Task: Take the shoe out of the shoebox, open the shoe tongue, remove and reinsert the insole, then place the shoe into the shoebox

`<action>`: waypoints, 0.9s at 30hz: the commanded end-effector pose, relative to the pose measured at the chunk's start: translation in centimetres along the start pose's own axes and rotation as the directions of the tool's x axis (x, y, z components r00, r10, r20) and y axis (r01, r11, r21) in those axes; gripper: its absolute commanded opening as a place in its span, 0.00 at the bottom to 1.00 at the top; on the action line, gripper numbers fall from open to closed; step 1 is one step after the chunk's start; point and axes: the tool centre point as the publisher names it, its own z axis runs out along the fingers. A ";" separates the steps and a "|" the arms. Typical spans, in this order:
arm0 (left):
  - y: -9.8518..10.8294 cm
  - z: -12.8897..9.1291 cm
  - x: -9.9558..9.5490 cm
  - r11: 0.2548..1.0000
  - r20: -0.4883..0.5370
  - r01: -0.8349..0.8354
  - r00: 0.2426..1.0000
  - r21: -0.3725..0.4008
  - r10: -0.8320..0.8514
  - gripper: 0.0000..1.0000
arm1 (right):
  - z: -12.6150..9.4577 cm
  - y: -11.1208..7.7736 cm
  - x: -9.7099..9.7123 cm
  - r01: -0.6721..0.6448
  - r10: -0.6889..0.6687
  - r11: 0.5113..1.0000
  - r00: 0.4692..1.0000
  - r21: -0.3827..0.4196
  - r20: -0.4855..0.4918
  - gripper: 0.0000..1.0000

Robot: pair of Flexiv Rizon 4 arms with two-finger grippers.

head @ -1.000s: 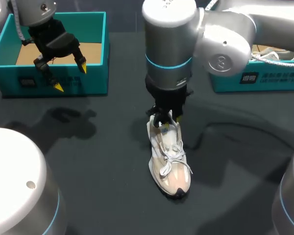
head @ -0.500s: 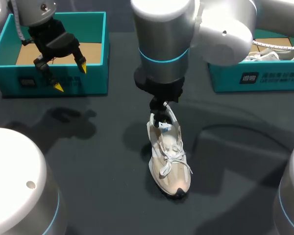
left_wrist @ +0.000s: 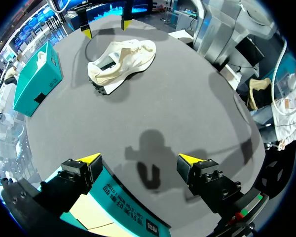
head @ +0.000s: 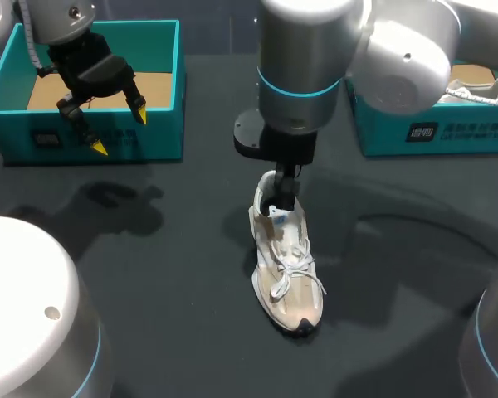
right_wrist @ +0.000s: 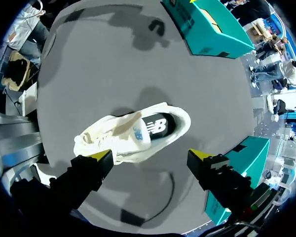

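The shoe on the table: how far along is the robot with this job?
Done: the shoe lies on the table, out of the shoebox. In hand: the right end effector hangs open over its heel opening, insole lying inside; whether that was already taken out, I cannot tell. Left: putting the shoe in the shoebox.

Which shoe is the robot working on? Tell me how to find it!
On the dark table, look between the left box and the right box, both teal. Under the right gripper lies a cream shoe with white laces. It alone is out on the table; the other shoe sits in the right box.
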 end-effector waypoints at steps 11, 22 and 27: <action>0.0 0.0 0.1 1.000 0.001 -0.001 1.000 -0.003 0.001 1.00 | 1.5 3.9 -3.5 0.268 -0.275 0.958 0.960 0.098 0.061 1.00; 0.0 0.0 0.1 1.000 0.001 -0.001 1.000 -0.003 0.001 1.00 | 3.9 3.8 -5.1 0.351 -0.357 0.931 0.933 0.101 0.050 1.00; 0.0 0.0 0.1 1.000 0.001 -0.001 1.000 -0.003 0.001 1.00 | 5.3 3.3 -5.5 0.359 -0.363 0.930 0.931 0.082 0.038 1.00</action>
